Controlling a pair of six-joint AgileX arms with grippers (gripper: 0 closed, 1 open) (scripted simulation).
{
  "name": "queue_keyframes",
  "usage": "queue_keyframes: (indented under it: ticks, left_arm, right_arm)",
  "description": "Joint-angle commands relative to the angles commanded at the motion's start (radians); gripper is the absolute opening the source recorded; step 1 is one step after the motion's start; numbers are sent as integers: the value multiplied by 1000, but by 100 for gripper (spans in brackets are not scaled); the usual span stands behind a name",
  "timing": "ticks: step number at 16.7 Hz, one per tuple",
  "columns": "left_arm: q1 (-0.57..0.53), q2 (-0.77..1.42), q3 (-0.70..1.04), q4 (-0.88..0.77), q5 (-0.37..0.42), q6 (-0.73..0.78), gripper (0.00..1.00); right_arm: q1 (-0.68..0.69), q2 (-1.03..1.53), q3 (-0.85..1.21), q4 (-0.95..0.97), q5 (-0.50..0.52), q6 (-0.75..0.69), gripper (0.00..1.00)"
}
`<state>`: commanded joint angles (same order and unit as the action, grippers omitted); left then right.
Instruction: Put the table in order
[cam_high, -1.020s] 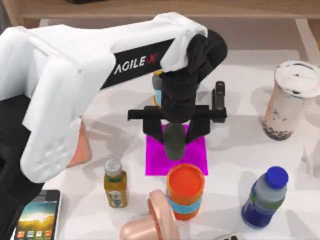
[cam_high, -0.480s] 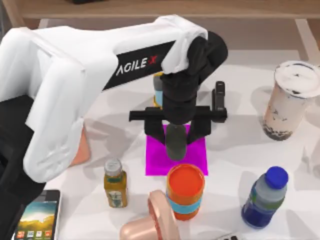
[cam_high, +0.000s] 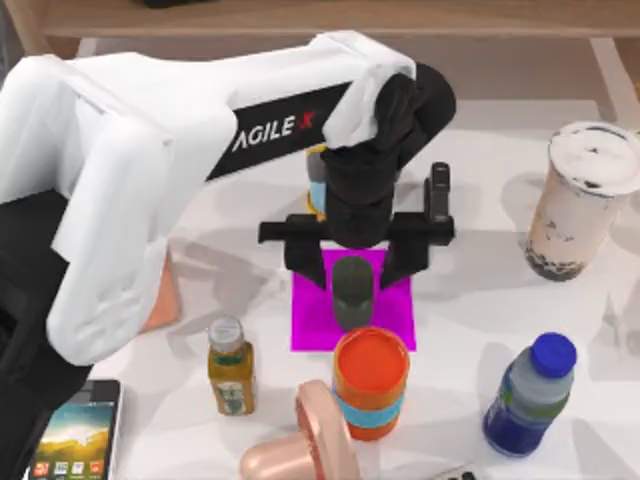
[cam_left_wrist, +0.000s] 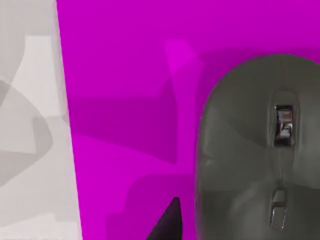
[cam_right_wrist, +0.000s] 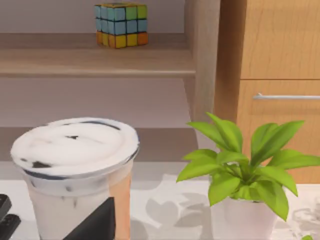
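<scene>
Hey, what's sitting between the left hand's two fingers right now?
In the top view, a dark grey computer mouse lies on the magenta mat, between the open fingers of the left hand. The left wrist view shows it resting there.

Rendered home office — wooden shelf (cam_right_wrist: 95, 62), potted plant (cam_right_wrist: 245, 165), mouse (cam_high: 352, 290)

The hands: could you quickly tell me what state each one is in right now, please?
Left hand: open, fingers either side of the grey mouse on the magenta mat.
Right hand: cannot be told.
</scene>
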<state>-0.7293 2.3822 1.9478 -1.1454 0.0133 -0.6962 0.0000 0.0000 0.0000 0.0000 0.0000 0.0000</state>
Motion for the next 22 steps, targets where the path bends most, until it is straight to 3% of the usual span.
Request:
queue_keyframes:
  ticks: [2, 3, 14, 18, 22]
  left_arm:
    - [0, 0, 0, 0, 0, 0, 98]
    - [0, 0, 0, 0, 0, 0, 100]
    - [3, -33, -21, 0, 5, 19, 100]
    - [49, -202, -137, 4, 11, 103, 100]
    - [151, -462, -371, 26, 2, 204, 100]
  right_arm:
    - [0, 0, 0, 0, 0, 0, 100]
    - [0, 0, 0, 0, 0, 0, 100]
    - [0, 0, 0, 0, 0, 0, 100]
    - [0, 0, 0, 0, 0, 0, 100]
    - [0, 0, 0, 0, 0, 0, 100]
